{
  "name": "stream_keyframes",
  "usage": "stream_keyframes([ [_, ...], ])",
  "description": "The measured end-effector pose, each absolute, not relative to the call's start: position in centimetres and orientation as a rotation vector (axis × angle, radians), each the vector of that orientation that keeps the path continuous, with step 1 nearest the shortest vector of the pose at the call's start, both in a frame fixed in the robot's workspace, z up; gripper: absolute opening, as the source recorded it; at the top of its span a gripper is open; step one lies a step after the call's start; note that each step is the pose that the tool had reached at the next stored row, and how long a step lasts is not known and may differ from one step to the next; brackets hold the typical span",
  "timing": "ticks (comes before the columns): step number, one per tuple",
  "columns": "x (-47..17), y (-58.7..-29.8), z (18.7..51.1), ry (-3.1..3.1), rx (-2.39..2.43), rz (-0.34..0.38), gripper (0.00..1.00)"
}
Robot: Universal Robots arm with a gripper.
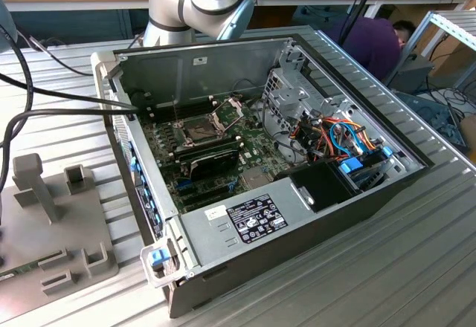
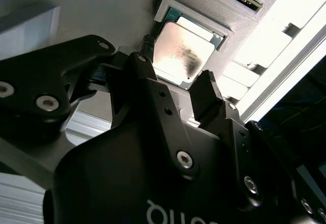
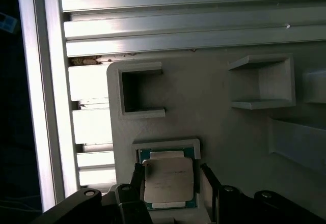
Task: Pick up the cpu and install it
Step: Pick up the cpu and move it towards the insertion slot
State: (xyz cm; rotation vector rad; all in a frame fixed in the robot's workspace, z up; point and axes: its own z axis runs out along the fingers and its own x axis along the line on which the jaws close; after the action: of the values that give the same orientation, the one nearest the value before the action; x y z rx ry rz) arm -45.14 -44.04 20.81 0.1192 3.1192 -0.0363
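The cpu (image 3: 168,180) is a small square chip with a dull silvery top, lying flat in a shallow recess of a grey holder block (image 3: 214,112). In the second wrist view the cpu (image 2: 183,56) has a dark smudge on its top. My gripper (image 3: 170,186) hangs right over it, open, with one black finger on each side of the chip and close to its edges. In the second wrist view the gripper (image 2: 175,84) has its fingertips (image 2: 145,68) level with the chip's sides. The motherboard's dark socket (image 1: 201,128) sits in the open computer case (image 1: 312,223) with its metal frame (image 1: 229,110) swung up.
The grey holder block (image 1: 59,223) lies on the ribbed metal table at the exterior view's left, with upright posts and pockets on it. Black cables (image 1: 44,104) run from the view's left edge to the case. A person in a purple top (image 1: 372,41) is behind the case, at the back right.
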Motion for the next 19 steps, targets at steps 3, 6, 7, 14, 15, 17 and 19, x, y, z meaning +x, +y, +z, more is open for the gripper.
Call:
stream_keyframes([
  [3,-45.14,-44.04,20.8,3.119,0.119,-0.036,0.56],
  [6,-45.14,-44.04,20.8,3.119,0.119,-0.036,0.63],
  [7,-45.14,-44.04,20.8,3.119,0.119,-0.036,0.63],
  [14,-45.14,-44.04,20.29,3.12,0.119,-0.047,0.63],
  [15,-45.14,-44.04,20.25,3.12,0.119,-0.049,0.63],
  [17,-45.14,-44.05,20.16,3.122,0.119,-0.053,0.63],
  [19,-45.15,-44.05,20.14,3.123,0.119,-0.059,0.63],
])
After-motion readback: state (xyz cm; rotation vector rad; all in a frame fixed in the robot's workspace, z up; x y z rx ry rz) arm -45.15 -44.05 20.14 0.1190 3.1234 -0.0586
